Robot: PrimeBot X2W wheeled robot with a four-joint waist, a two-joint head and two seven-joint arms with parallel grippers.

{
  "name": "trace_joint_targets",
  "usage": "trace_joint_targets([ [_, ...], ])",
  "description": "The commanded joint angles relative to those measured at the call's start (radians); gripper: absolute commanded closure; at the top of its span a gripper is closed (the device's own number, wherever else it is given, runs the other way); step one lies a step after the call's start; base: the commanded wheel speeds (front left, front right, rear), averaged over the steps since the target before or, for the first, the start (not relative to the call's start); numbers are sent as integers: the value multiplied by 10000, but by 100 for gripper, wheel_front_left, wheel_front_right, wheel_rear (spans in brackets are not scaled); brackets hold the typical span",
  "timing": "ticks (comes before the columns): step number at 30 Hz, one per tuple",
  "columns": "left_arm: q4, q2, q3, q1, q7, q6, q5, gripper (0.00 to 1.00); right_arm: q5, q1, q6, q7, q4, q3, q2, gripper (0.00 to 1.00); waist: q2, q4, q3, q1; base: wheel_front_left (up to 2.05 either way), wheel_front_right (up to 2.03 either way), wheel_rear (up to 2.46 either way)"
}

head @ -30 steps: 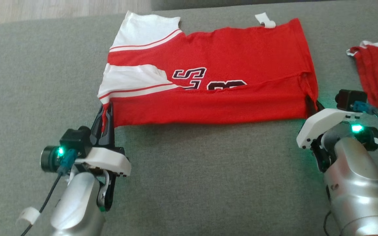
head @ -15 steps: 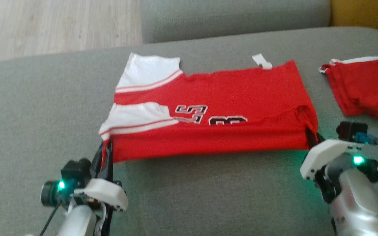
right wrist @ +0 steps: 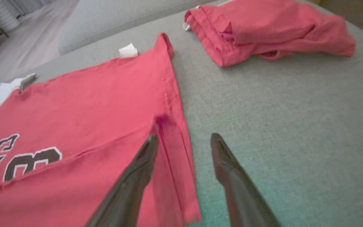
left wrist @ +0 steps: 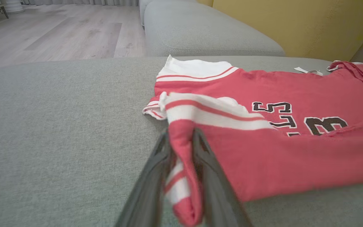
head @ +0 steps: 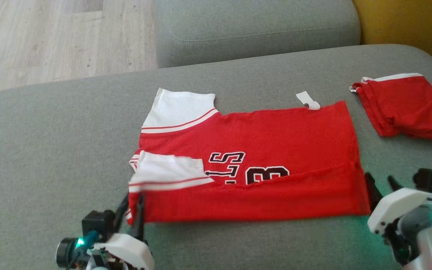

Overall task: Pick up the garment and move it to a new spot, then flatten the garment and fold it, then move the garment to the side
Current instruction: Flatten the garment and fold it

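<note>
The garment [head: 268, 142] is a red jersey with white sleeves and black lettering, lying flat on the grey sofa seat [head: 51, 150] with its near edge folded up over the numbers. My left gripper [head: 132, 200] is at the jersey's near left corner. In the left wrist view it [left wrist: 181, 134] is starting to open, with a fold of the garment [left wrist: 295, 151] still between its fingers. My right gripper [head: 379, 177] stands open at the near right corner. In the right wrist view it [right wrist: 183, 140] has one finger over the garment [right wrist: 90, 104] hem and the other over bare sofa, gripping nothing.
A second red cloth [head: 403, 105] lies crumpled at the right, also seen in the right wrist view as a red heap [right wrist: 263, 28]. A sofa cushion [head: 253, 30] rises behind, wooden floor [head: 51, 37] lies beyond the left edge, and a yellow surface [head: 407, 22] is at the far right.
The head camera has tilted, shifting the whole picture down. My right gripper has opened and let go of the jersey's right corner. The left gripper is opening too, letting go of its corner.
</note>
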Motion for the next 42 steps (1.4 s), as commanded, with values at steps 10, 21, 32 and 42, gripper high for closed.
trace_joint_targets([
  [10,-529,274,648,-778,-776,362,-19,0,-460,-451,-9,-1476,-2334,-417,350,0,-1,-114,448,1,0,0,0],
  [21,-948,1085,727,-3448,-435,-196,314,0,-649,-1644,-9,-1925,-3127,-233,405,0,-1,-202,2094,1,0,0,0],
  [32,1497,2597,-697,-8245,2558,-1827,-322,0,-645,-3642,-9,-2045,-2928,782,191,0,-1,-971,4015,1,0,0,0],
  [42,2999,3520,-2311,-9889,3793,-1840,-1799,0,-479,-4635,-9,-2411,-2536,1145,94,0,-1,-1744,4747,1,0,0,0],
])
